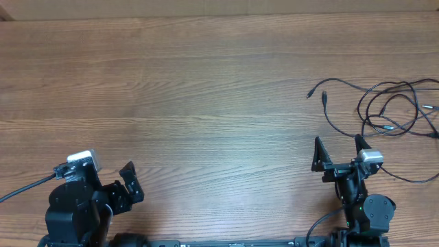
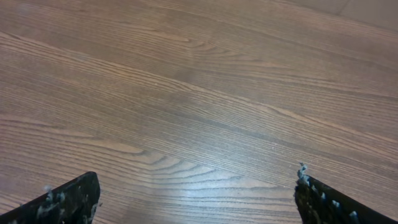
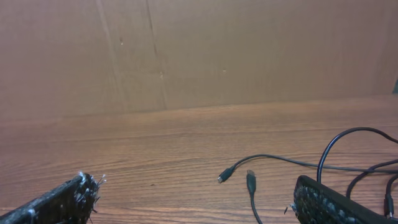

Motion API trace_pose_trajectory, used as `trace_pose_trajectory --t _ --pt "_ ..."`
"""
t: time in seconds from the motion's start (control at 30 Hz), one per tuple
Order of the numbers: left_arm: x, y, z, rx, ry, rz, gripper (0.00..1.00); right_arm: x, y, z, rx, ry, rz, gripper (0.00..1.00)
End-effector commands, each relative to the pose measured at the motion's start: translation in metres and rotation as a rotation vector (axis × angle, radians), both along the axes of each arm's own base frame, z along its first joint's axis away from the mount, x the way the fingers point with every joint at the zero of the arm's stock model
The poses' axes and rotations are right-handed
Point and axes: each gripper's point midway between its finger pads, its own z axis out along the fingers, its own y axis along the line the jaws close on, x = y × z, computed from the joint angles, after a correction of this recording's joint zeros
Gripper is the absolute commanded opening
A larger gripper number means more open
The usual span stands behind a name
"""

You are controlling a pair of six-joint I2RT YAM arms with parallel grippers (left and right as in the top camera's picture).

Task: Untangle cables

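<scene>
Left tool [image 1: 129, 184] and right tool [image 1: 337, 145] spread wide, empty; tangled cables [image 1: 394, 110] beside the right

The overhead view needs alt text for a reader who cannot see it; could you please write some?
Thin black cables lie in a loose tangle at the far right of the wooden table, two plug ends trailing left. The right gripper sits open just below them, holding nothing; the left gripper sits at the near left, away from them.

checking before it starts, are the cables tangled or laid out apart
Tangled: the cables loop over one another in a single cluster.
</scene>
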Motion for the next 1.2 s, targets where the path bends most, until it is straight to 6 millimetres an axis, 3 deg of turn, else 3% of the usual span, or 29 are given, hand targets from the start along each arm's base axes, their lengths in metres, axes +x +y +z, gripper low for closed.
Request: trace_pose_trajectory --t 0.0,0.5,0.77,1.17 --pt "-0.001 0.001 0.0 0.01 -0.003 0.0 1.0 0.0 0.003 -0.003 0.005 0.004 0.014 1.0" --pt "-0.001 0.006 0.001 0.033 -0.006 0.016 1.0 0.0 0.003 -0.003 0.005 0.004 0.014 1.0" --pt "0.017 0.013 0.014 0.108 -0.191 0.008 1.0 0.0 0.003 -0.003 0.005 0.004 0.014 1.0" --pt "0.047 0.008 -0.035 0.084 -0.505 0.0 1.0 0.0 0.003 -0.003 0.005 0.004 0.014 1.0"
